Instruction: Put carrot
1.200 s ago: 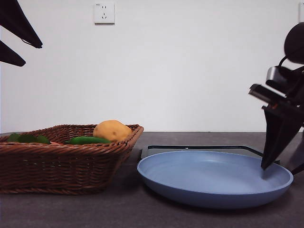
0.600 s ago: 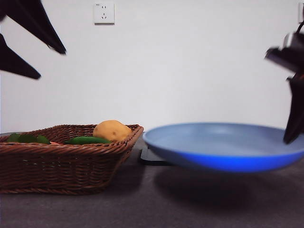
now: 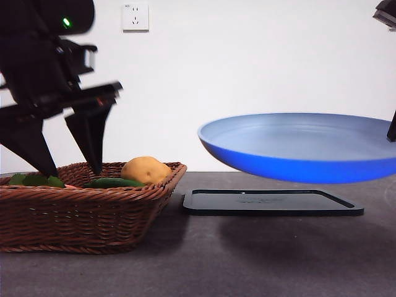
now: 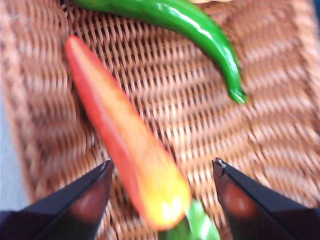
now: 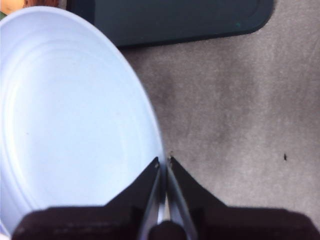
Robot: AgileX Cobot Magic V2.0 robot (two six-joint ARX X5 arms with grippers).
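The carrot [image 4: 125, 140], orange-red with green leaves [image 4: 197, 225] at its thick end, lies on the floor of the wicker basket [image 4: 280, 100]. My left gripper [image 4: 163, 162] is open, one jaw on each side of the carrot's thick end and neither touching it. In the front view the left gripper [image 3: 73, 172] hangs with its tips just above the basket [image 3: 80, 210] rim, which hides the carrot's body. My right gripper [image 5: 163, 160] is shut on the rim of a blue plate [image 5: 75, 115]. It holds the plate [image 3: 297, 148] in the air, above the table.
A long green pepper [image 4: 190, 25] lies in the basket beside the carrot, and a yellow-tan potato [image 3: 145, 170] sits at its right end. A flat black tray [image 3: 272, 203] lies on the table under the raised plate. A wall socket [image 3: 135, 17] is behind.
The left gripper has dropped from the top left corner to the basket, over the carrot. The right gripper has lifted the blue plate off the table and higher into the air.
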